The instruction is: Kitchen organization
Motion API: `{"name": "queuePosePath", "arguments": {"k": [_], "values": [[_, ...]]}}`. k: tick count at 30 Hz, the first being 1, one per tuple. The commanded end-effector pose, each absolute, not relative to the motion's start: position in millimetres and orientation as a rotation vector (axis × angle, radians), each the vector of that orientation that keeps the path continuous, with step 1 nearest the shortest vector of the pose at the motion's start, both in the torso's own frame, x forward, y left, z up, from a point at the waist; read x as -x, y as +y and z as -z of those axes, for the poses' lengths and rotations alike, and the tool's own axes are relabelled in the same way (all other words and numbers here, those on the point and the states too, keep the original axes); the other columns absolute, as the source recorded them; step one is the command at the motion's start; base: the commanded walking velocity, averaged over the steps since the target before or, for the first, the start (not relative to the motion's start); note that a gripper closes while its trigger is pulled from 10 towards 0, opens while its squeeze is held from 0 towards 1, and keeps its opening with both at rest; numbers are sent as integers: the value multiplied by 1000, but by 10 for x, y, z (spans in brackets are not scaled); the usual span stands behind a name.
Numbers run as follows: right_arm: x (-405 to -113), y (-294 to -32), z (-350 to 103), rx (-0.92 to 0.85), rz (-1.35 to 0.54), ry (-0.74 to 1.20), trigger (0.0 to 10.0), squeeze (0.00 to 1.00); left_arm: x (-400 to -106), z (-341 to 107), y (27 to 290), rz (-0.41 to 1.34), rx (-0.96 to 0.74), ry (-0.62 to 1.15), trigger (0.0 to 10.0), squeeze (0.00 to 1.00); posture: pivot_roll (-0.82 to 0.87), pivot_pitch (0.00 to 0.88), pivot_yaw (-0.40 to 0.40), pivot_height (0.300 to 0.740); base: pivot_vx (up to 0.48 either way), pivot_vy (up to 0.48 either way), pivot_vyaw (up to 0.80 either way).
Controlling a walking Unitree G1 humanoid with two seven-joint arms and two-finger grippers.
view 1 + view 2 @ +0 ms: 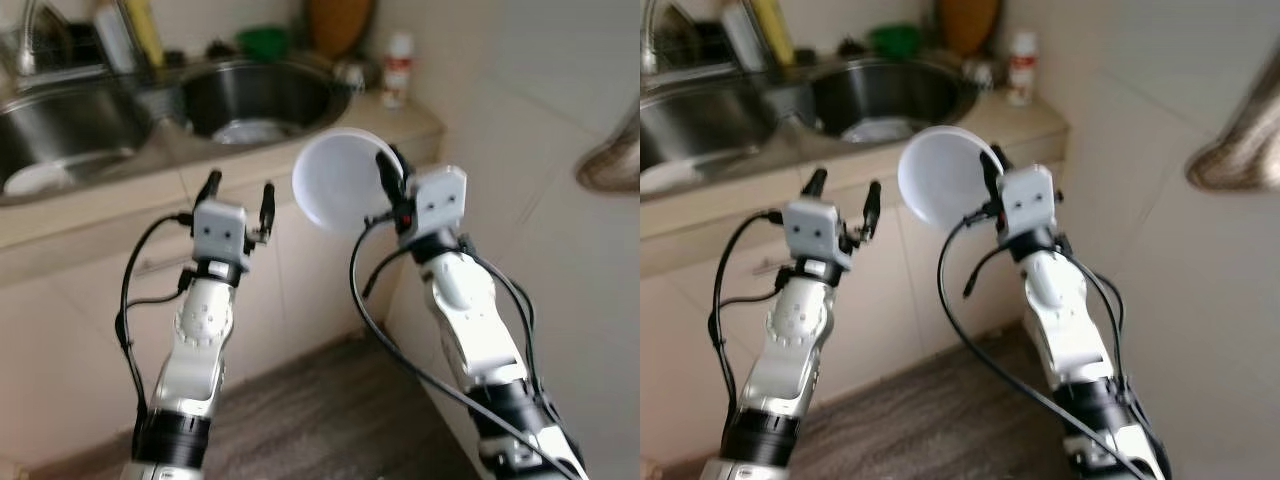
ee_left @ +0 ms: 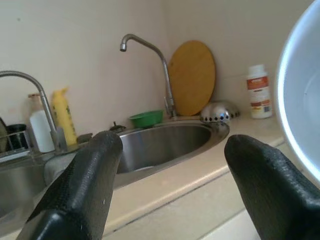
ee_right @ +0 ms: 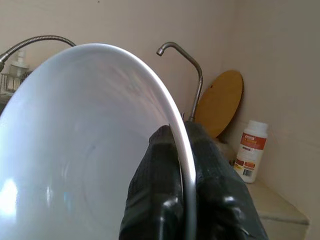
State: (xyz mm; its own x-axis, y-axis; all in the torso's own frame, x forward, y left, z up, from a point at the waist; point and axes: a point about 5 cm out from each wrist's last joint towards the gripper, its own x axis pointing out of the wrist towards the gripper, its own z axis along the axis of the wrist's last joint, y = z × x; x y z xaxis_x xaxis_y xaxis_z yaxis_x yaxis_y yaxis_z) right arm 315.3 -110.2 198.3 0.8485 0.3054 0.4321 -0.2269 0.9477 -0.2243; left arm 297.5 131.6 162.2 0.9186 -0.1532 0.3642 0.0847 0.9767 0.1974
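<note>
A white bowl (image 1: 338, 180) is held on edge in the air in front of the counter, with my right gripper (image 1: 392, 183) shut on its rim. In the right wrist view the two black fingers (image 3: 165, 190) pinch the bowl's rim (image 3: 182, 150). My left gripper (image 1: 239, 192) stands open and empty beside it, just before the counter's front edge (image 1: 200, 185). The right-hand sink basin (image 1: 258, 100) lies beyond both grippers.
A second basin (image 1: 60, 130) sits at the left. Behind the sinks stand a tap (image 2: 150, 60), a round wooden board (image 2: 192, 77), a green bowl (image 2: 146, 119), a yellow bottle (image 2: 63, 115) and a white bottle (image 1: 398, 70). A tiled wall (image 1: 540, 150) is at the right.
</note>
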Motion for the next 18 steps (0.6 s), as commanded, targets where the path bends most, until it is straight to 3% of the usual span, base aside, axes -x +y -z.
{"name": "queuePosePath", "arguments": {"k": [1,18], "values": [[-3161,-1151,-2040,176,-261,-508,0,0,-2981,-1671,1254,138,-178,-408,10000,0,-111,0,-36,740,409,0,800],[-3180,-1206,-2124,185,-206,-554,0,0,-2985,-1677,1230,139,-176,-414,10000,0,-115,0,-40,740,406,0,776]]}}
